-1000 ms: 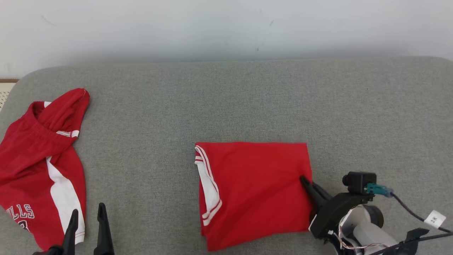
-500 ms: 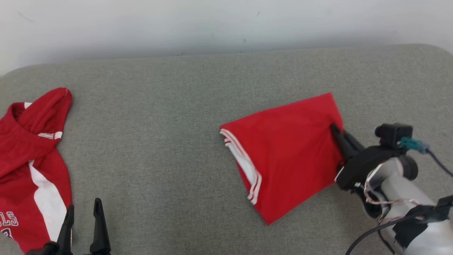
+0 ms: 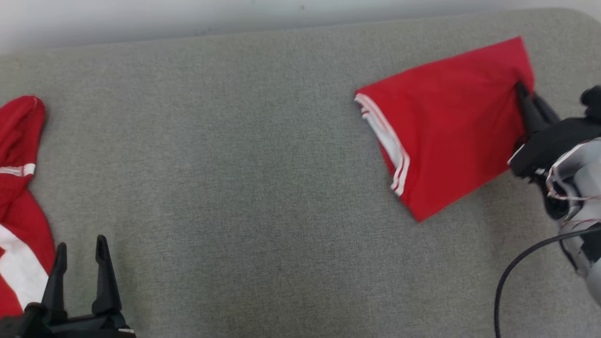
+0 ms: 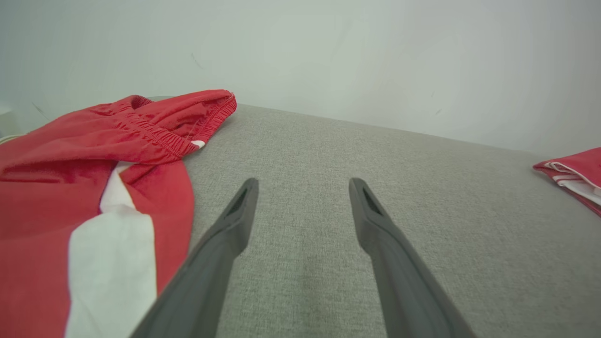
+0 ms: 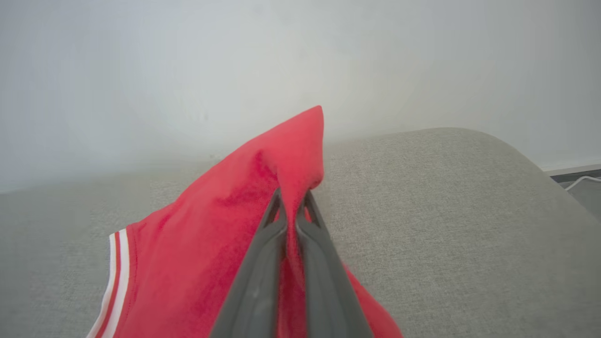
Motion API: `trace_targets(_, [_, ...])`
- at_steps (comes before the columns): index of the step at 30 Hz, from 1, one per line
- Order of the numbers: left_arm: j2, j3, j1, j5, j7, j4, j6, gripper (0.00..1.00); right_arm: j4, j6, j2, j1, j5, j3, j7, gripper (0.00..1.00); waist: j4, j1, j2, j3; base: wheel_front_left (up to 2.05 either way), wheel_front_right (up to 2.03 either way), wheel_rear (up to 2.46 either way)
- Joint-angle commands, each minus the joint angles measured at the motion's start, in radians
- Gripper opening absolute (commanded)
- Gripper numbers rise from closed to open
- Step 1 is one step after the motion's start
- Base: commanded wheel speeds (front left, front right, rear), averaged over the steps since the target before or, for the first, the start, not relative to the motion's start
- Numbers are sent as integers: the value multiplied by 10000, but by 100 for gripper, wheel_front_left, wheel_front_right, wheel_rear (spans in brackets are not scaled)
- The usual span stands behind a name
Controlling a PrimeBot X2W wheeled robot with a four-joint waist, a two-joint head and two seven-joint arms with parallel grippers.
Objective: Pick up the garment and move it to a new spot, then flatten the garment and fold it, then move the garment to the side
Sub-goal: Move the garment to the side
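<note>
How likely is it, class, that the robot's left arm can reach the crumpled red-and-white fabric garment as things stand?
Probably yes: the open left end effector sits right beside the crumpled red-and-white fabric garment, with only bare grey cushion between them.

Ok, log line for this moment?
stage: move to side | right end effector: shut on folded red fabric garment | left end effector: open, empty

1. The broad middle of the grey fabric-covered surface lies bare, giving open passage between the two cloths.
2. A folded red garment with white-striped hem occupies the far right.
3. A crumpled red-and-white jersey cloth blocks the left edge.
4. A pale wall closes the far side.
</note>
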Motion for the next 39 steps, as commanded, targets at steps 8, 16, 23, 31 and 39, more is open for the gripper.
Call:
trace_targets(8, [287, 241, -201, 155, -32, -336, -143, 100, 627, 1, -664, -1101, -115, -133, 0, 0, -472, -1, -1, 774, 0, 0, 0])
trace_targets(16, [501, 310, -278, 188, -18, -635, -136, 100, 1230, 1, -1097, -1911, -273, -63, 153, 0, -691, -1, -1, 1218, 0, 0, 0])
trace_targets(23, [720, 439, -228, 143, 94, -982, -85, 100, 1758, 1, -1279, -2596, -498, 54, 117, 0, -844, -1, -1, 1559, 0, 0, 0])
trace_targets(31, [814, 369, -212, 180, 243, -1234, 5, 100, 2368, 1, -1071, -3113, -733, 319, -31, 0, -865, -1, -1, 1697, 0, 0, 0])
trace_targets(39, [828, 335, -211, 117, 245, -1239, 90, 100, 3113, 1, -1096, -3399, -1188, 605, -317, 100, -800, -1, -1, 1682, 0, 0, 0])
